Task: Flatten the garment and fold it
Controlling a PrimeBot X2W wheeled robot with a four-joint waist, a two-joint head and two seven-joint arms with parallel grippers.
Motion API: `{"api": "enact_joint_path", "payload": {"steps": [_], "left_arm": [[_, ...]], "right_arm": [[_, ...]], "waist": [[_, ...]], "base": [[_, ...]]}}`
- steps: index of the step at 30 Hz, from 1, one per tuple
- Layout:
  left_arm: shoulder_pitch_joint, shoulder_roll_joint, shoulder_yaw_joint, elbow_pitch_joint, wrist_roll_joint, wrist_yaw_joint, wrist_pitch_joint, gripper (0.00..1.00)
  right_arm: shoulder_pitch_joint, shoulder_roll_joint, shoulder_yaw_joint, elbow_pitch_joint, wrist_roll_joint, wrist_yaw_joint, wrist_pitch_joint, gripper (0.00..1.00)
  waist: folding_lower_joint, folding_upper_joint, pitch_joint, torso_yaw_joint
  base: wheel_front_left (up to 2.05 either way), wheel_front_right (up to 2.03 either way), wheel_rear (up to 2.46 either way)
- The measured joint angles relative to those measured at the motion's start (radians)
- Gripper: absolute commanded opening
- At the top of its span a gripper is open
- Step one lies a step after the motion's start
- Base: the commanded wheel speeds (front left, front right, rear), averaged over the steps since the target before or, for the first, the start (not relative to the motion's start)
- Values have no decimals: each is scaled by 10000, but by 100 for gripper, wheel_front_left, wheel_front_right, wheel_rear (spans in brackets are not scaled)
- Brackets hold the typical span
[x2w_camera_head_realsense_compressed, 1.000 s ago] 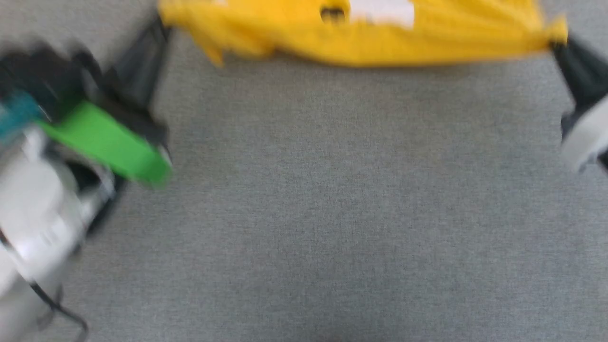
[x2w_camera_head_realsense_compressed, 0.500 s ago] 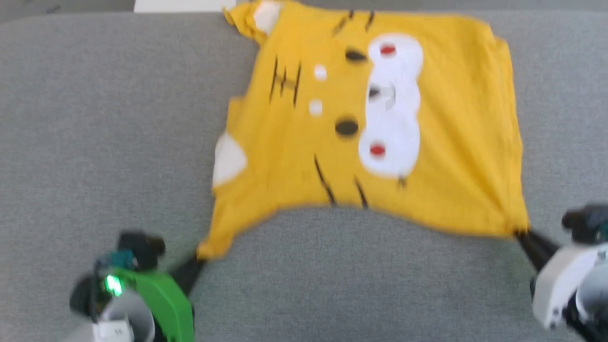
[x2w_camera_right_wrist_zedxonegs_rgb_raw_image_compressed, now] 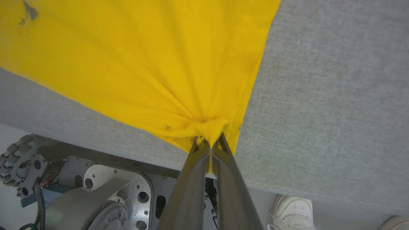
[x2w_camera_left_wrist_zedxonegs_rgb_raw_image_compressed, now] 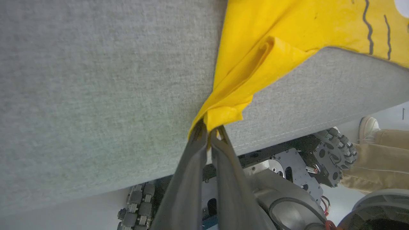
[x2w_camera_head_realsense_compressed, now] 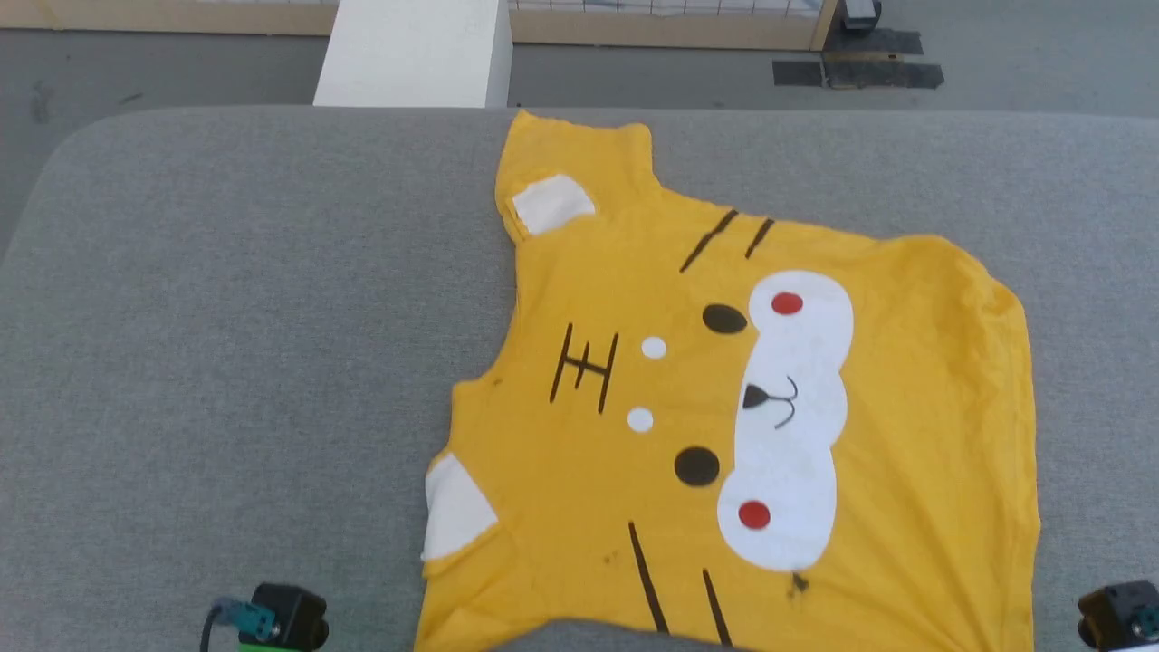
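garment (x2w_camera_head_realsense_compressed: 688,398) hem cut off at head view's bottom edge, shoe (x2w_camera_right_wrist_zedxonegs_rgb_raw_image_compressed: 290,209) partly cropped

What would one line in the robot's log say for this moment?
step: flattening | garment: spread print-up on grey pad | left fingers: shut on near-left corner | right fingers: shut on near-right corner

The garment (x2w_camera_head_realsense_compressed: 905,407) is soft, thin cloth, not shiny, with smooth printed patches. The table (x2w_camera_head_realsense_compressed: 226,317) is covered in rough, fuzzy woven cloth. The robot's base (x2w_camera_right_wrist_zedxonegs_rgb_raw_image_compressed: 96,191) is hard metal, a little shiny. The far rail (x2w_camera_head_realsense_compressed: 634,32) looks like wood.
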Motion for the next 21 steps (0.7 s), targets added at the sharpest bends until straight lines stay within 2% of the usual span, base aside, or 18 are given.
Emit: {"api": "enact_joint_path", "payload": {"steps": [4, 7, 13, 21], "left_arm": [[335, 151, -84, -192, -301, 136, 219, 0], [507, 265, 159, -380, -288, 221, -234, 0], [243, 357, 422, -673, 311, 221, -788, 0], [-1217, 616, 755, -1540, 1680, 328, -1049, 0]], "right_arm": [[477, 119, -242, -242, -36, 0, 646, 0], [773, 291, -514, -723, -100, 0, 815, 0], [474, 290, -571, -1081, -270, 0, 136, 0], [-756, 176, -725, -1404, -658, 0, -1022, 0]], "waist": [[0, 0, -138, 34], [0, 0, -174, 13], [0, 0, -132, -74], [0, 0, 167, -196]], "base": [[0, 0, 0], [0, 0, 0], [0, 0, 0], [0, 0, 0]]}}
